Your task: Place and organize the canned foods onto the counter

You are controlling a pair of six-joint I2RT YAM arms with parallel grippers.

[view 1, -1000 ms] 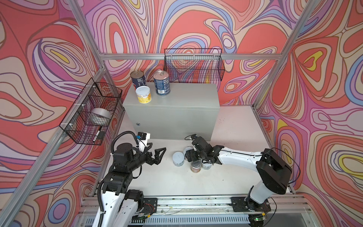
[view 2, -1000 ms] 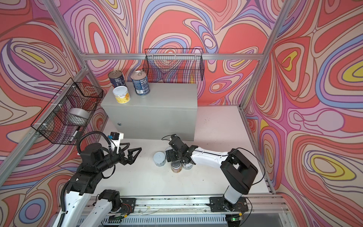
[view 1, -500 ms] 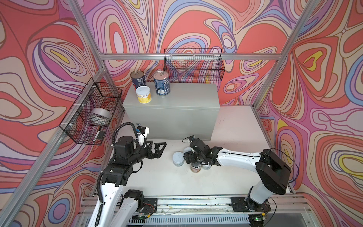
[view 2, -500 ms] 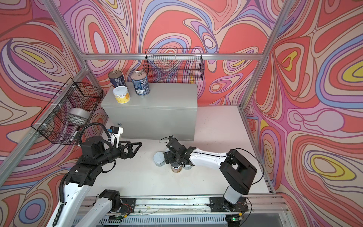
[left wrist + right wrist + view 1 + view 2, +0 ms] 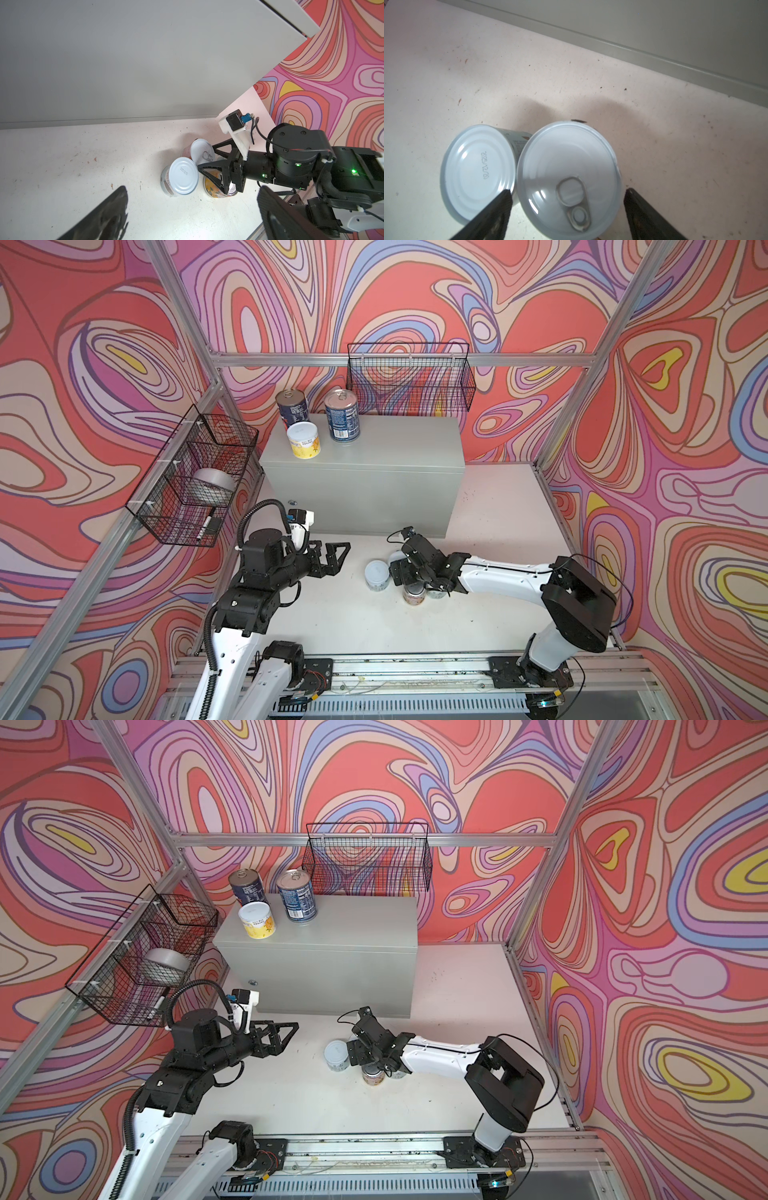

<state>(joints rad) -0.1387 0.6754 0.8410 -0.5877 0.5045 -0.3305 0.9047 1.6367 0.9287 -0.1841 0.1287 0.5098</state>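
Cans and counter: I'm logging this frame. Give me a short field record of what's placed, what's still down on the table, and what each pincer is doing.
On counter: corner blue can, second blue can, yellow can, all upright
On tabletop: date-stamped can, pull-tab can, colourful can, clustered; others may be hidden
Left pincer: open, empty, in the air left of the cluster
Right pincer: open, straddling the pull-tab can; contact unclear
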